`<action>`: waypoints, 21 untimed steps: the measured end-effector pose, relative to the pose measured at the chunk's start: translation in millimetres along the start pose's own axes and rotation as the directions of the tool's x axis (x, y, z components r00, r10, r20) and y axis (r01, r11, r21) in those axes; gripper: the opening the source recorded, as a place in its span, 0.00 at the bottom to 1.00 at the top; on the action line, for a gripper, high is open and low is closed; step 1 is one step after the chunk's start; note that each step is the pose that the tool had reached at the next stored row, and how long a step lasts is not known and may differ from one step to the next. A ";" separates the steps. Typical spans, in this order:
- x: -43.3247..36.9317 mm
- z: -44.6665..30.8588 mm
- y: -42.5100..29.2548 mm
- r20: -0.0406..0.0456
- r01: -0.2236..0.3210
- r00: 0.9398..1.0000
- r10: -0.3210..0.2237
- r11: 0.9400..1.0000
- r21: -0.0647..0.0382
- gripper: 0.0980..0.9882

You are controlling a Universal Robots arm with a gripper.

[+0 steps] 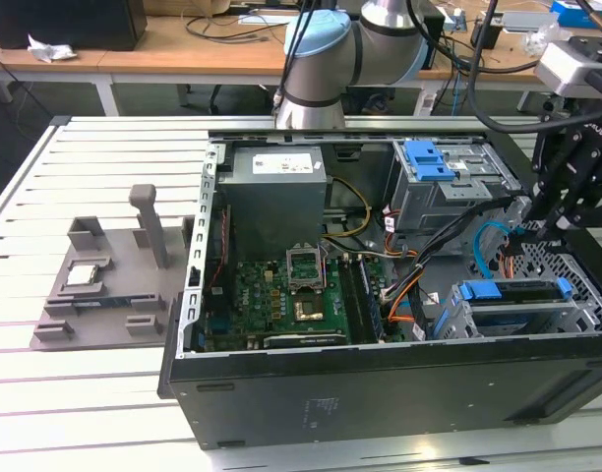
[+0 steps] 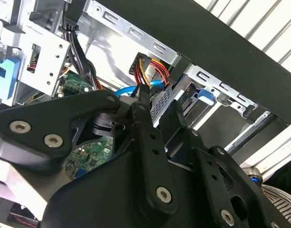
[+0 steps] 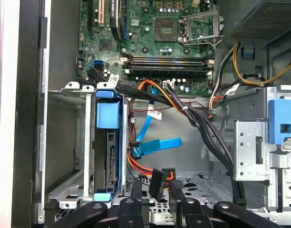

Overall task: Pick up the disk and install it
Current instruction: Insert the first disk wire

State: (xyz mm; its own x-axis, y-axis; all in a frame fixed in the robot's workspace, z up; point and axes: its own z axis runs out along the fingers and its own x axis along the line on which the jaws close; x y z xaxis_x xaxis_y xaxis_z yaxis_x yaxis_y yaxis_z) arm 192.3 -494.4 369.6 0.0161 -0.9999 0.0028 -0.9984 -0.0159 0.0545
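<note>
The disk (image 1: 508, 292) lies in the metal drive cage (image 1: 458, 320) at the case's front corner, on the exterior view's right, its blue carrier bracket framing it. In the first wrist view the disk (image 3: 107, 156) stands edge-on in that cage, with blue carrier tabs at both ends. My gripper (image 1: 549, 211) hangs above the case just behind the cage. In both wrist views the gripper (image 3: 156, 190) (image 2: 160, 102) is open, holding nothing. Its fingers (image 3: 136, 192) stand beside the disk, apart from it, over the perforated case floor and a black cable plug (image 3: 157, 183).
A bright blue latch plate (image 1: 429, 159) sits on the upper drive bay. Orange, black and blue cables (image 3: 155, 146) run between the cage and the motherboard (image 1: 281, 295). The power supply (image 1: 276, 197) sits at the back. A grey fixture (image 1: 104, 285) holding a small silver chip (image 1: 85, 275) lies outside the case.
</note>
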 end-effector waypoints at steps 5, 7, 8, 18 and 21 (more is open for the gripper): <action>-7.5 9.2 2.5 -0.018 -0.001 1.000 0.001 1.000 0.000 0.30; -7.7 13.6 2.3 -0.019 -0.001 1.000 0.001 1.000 -0.001 0.30; -7.7 13.6 2.3 -0.019 -0.001 1.000 0.001 1.000 -0.001 0.30; -7.4 13.8 2.3 -0.019 -0.001 1.000 0.001 1.000 -0.001 0.08; -7.2 13.7 2.3 -0.019 -0.001 1.000 0.001 1.000 -0.001 0.08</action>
State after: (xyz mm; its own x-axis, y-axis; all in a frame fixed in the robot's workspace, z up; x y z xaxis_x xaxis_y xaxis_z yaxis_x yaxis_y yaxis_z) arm 189.2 -487.2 355.9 0.0161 -0.9996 0.0215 -0.9983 -0.0149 0.0555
